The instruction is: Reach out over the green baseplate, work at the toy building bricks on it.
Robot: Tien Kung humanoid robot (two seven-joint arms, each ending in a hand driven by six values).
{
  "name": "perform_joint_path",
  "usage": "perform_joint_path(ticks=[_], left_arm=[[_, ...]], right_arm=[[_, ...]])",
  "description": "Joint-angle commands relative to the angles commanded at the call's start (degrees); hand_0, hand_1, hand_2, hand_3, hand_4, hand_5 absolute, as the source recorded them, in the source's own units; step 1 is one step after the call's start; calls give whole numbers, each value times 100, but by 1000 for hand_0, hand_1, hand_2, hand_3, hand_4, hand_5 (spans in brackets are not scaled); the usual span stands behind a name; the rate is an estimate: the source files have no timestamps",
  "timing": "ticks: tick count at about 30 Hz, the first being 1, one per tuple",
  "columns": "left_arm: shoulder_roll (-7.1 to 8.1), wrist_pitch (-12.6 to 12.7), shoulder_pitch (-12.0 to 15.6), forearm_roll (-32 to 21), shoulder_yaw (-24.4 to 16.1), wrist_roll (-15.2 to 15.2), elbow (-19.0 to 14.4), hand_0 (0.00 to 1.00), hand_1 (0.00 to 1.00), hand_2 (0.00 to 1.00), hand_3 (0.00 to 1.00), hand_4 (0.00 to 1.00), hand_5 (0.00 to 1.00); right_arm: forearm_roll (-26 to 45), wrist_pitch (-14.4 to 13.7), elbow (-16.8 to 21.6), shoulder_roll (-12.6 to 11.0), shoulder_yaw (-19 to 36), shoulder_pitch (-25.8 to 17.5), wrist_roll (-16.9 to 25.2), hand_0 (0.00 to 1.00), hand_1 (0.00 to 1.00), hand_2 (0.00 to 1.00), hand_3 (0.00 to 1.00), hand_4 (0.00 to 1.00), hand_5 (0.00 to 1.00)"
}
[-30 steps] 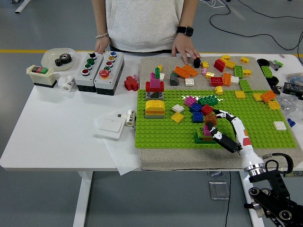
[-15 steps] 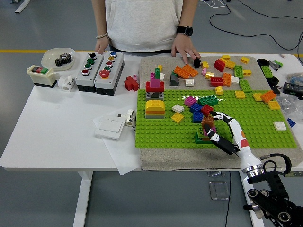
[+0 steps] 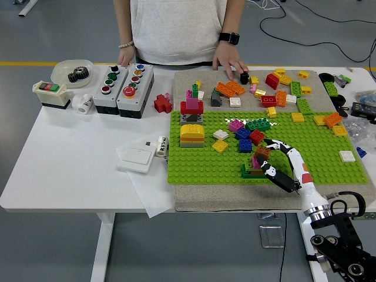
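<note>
— Where is the work sitting right now?

— The green baseplate [image 3: 200, 164] is lying on a beige mat [image 3: 194, 200] toward the right of the white table [image 3: 70, 158]. Near its front edge a small brick stack [image 3: 256, 165], brown and magenta on a dark green piece, is standing just beside a cluster of blue, red and green bricks [image 3: 249, 134].

— And the hand?

— I'm reaching the right hand [image 3: 275, 161] in from the near right corner. Its fingers [image 3: 271, 144] are curling around the stack, thumb on the near side, so I judge it's clamped on it, probably to press or pull it.

— Anyone else?

— A person's hand [image 3: 229, 61] is resting on the far mat by the loose bricks [image 3: 276, 88].
</note>
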Motion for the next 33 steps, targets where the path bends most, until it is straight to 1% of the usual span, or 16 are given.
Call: perform_joint_path(ticks=[13,22,23,33], left_arm=[[-2,-7,-14,-20,14,-11,-1,498,585,633,578,599,674],[-2,-2,-19,-44,31,-19,0,498,586,634,578,599,674],[-2,-1,-19,-49,33,-20,0,496,585,636,578,600,675],[-3,-8,-20,-42,28,-19,2,491,586,636,579,600,675]], right_arm=[[-186,70,-16,-9,-23,-2,0,956,787,784,533,752,558],[-239,70,-56,-10,-12,2,0,951,784,785,541,755,568],[-242,69,-60,-9,-11,2,0,946,784,785,556,772,562],[-234,66,-63,-10,-4,16,0,943,784,788,566,790,550]])
